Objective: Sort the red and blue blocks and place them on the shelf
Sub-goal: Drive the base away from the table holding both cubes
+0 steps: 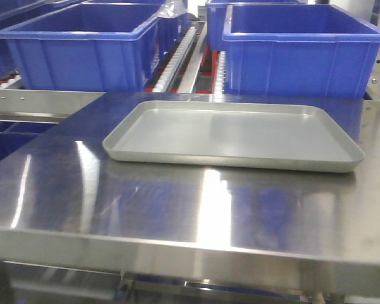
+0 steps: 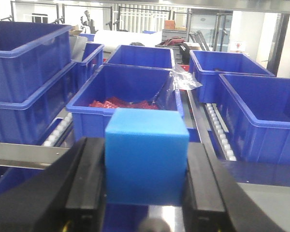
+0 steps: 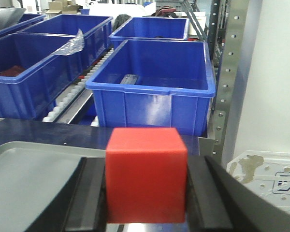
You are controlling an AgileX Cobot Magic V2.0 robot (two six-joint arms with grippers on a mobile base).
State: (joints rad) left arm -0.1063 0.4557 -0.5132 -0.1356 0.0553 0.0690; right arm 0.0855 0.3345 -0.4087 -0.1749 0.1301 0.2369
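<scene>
Grey shelf with white roller tracks runs along the back, loaded with big blue bins in rows. A perforated upright stands at its right end. Steel table sits in front of it. A shallow grey tray lies flat on the table, toward the rear right. The near left bin holds loose red bits, with clear plastic film draped over its right rim. Blue block is clamped square between the black fingers of the left gripper, raised, facing that bin. Red block is clamped the same way in the right gripper, by the tray's right end, facing the right-hand bin.
</scene>
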